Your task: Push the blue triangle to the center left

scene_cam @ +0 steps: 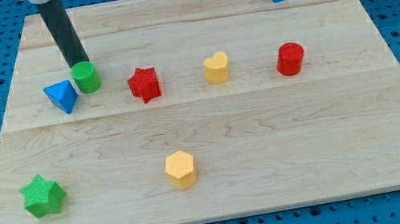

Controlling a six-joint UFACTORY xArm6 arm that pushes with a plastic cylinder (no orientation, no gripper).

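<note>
A small blue triangle [61, 96], a solid wedge-like block, sits at the table's [271, 149] left, slightly above its middle, one corner pointing toward the view's bottom right. Just to its right stands a green cylinder [86, 77]. My tip [81, 63], a plain dark rod with no gripper to open or close, meets the cylinder's top edge. The table is pale wood on blue pegboard.

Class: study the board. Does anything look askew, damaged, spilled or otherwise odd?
Nothing stands out. All eight blocks sit intact on the wooden board. My tip rests at the green cylinder, which sits right beside the blue triangle.
</note>
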